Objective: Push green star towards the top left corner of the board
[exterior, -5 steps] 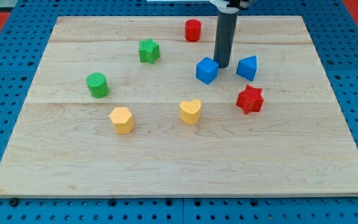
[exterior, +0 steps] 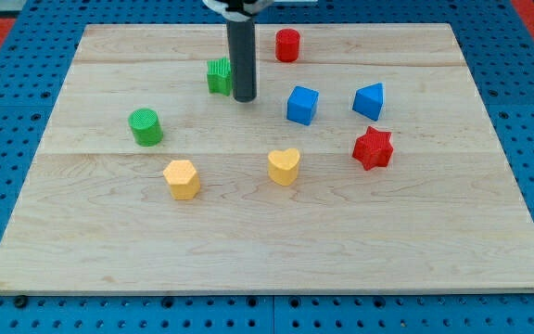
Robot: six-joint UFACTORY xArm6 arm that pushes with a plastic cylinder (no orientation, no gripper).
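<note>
The green star (exterior: 217,76) sits in the upper middle of the wooden board (exterior: 109,232), partly hidden behind my rod. My tip (exterior: 244,98) rests on the board just to the right of the star and slightly below it, close to it or touching it. The blue cube (exterior: 302,104) lies to the right of my tip, apart from it.
A red cylinder (exterior: 287,44) stands near the top edge. A blue wedge-like block (exterior: 369,100) and a red star (exterior: 373,147) lie at the right. A green cylinder (exterior: 145,126) lies at the left. A yellow hexagon (exterior: 182,178) and a yellow heart (exterior: 284,166) lie below.
My tip has moved left, from beside the blue cube to the green star's right side. The blue cube shifted slightly left. The green star looks unmoved.
</note>
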